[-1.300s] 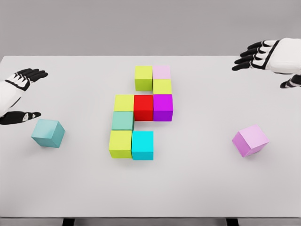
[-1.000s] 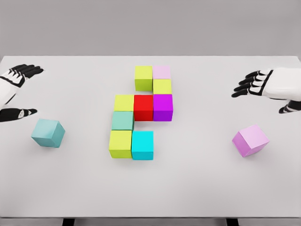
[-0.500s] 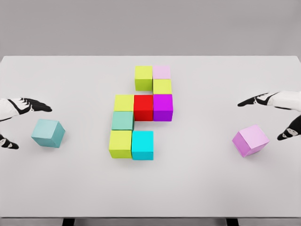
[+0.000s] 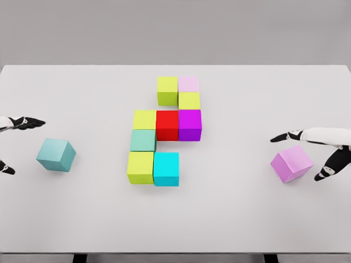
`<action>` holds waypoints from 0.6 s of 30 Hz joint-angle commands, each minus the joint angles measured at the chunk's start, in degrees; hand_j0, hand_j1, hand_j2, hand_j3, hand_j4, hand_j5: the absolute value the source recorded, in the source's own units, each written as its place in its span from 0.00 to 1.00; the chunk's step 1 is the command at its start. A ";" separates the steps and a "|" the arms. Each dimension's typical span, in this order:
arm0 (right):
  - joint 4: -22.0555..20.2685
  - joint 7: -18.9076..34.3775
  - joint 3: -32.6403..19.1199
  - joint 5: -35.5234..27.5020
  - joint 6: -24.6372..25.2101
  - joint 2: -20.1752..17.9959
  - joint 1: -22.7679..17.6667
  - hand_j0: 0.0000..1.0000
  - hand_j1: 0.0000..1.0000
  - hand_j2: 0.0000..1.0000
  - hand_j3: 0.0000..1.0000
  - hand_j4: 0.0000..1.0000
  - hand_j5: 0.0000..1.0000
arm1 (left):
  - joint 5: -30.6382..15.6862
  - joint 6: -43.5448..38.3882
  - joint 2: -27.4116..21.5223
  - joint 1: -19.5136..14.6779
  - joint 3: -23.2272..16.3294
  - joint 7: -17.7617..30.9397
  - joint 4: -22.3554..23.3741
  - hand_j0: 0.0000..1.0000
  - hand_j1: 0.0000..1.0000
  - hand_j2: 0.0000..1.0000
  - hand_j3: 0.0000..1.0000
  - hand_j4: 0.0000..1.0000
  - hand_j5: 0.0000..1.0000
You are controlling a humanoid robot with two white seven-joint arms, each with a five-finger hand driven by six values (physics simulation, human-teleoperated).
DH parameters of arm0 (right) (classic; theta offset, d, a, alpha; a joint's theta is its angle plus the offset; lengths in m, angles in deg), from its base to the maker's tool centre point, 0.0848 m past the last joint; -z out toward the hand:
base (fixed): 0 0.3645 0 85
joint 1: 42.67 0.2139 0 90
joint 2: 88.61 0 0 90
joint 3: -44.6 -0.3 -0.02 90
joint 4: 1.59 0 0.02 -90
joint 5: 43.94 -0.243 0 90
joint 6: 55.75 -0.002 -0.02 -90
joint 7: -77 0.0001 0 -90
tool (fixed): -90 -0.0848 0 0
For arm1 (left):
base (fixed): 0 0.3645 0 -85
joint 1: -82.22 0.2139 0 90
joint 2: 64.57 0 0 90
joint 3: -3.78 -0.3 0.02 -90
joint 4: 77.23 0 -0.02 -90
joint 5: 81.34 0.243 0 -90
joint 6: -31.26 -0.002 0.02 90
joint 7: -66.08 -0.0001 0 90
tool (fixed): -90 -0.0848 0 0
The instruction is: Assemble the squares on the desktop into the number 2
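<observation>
Several coloured cubes sit joined at the table's middle: a yellow-green cube [image 4: 167,90] and a pale pink cube [image 4: 188,84] on top, a row with a red cube [image 4: 167,124] in the middle, a cyan cube [image 4: 166,167] at the bottom. A loose teal cube [image 4: 56,154] lies at the left. A loose purple cube [image 4: 292,163] lies at the right. My right hand [image 4: 310,153] is open around the purple cube, fingers behind it and thumb to its right, not closed on it. My left hand [image 4: 15,143] is open at the left edge, just left of the teal cube.
The white table [image 4: 230,219] spans the view, with its front edge near the bottom of the picture.
Both hands have come down from the table's far corners toward the loose cubes. The right hand now brackets the purple cube. The left hand has drawn back toward the left edge. No cube has moved.
</observation>
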 commanded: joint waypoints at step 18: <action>6.00 -0.01 3.78 3.42 4.11 5.68 0.97 1.00 1.00 1.00 1.00 1.00 1.00 | 18.94 -3.32 15.18 -2.99 -1.14 0.02 0.26 1.00 1.00 1.00 1.00 1.00 1.00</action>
